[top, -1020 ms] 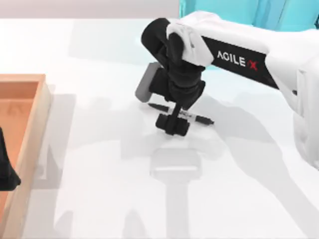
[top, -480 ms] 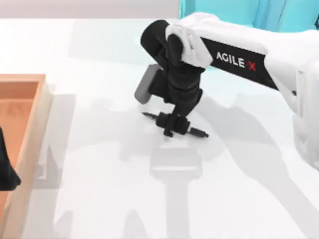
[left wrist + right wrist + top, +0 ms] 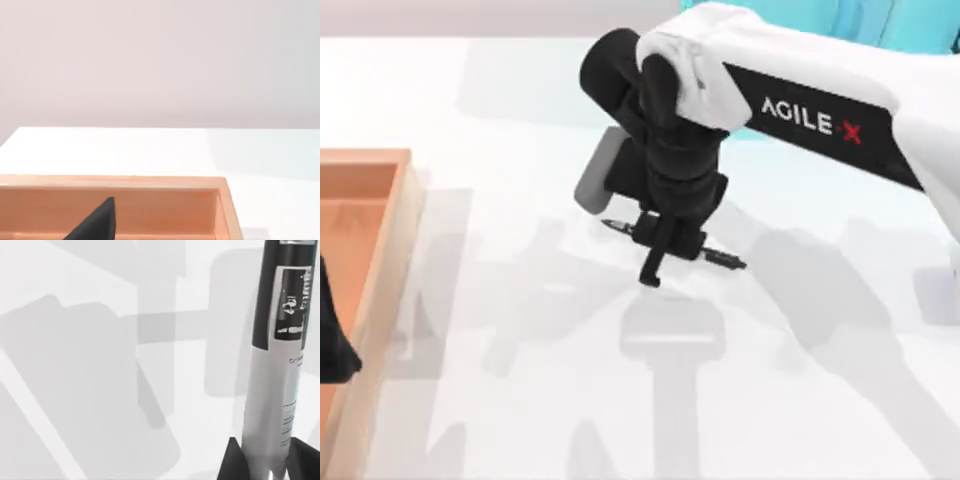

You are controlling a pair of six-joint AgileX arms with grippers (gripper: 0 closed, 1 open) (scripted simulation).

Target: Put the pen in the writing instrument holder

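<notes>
The pen [image 3: 722, 260] hangs level a little above the white table, its black ends sticking out on both sides of my right gripper [image 3: 665, 250], which is shut on its middle. In the right wrist view the pale barrel with dark print [image 3: 280, 365] runs up from between the two black fingertips [image 3: 233, 462]. The writing instrument holder, an open wooden box [image 3: 382, 250], stands at the table's left edge, well left of the pen. My left gripper [image 3: 332, 340] is parked over that box; one dark finger [image 3: 97, 222] shows above the box's rim [image 3: 150, 181].
A teal object [image 3: 880, 25] stands at the back right behind my right arm. White table [image 3: 520, 400] stretches between the pen and the wooden box.
My right gripper closed on the pen lying on the table and lifted it, drifting slightly left. The left arm has not moved.
</notes>
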